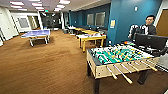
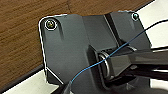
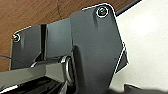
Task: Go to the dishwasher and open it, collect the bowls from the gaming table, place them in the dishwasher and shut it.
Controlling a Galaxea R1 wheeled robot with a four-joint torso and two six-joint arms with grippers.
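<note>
Gaming table point(image 1: 88, 36), long and white-topped on yellow legs, crosses brown carpet point(image 1: 50, 62); pincer states unreadable.

No legible text, label, brand or number anywhere; wall notice point(image 1: 112, 23) too blurred to read

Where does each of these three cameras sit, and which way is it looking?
Head view: high on the robot, looking forward and down across a games room: football table, ping-pong table, yellow tables, a person. None of the robot's body shows.
Left wrist view: on the left arm, facing down; dark plate and blue cable.
Right wrist view: on the right arm, facing down; dark plate.
Shared by the wrist views only: the brown wood-grain surface.
</note>
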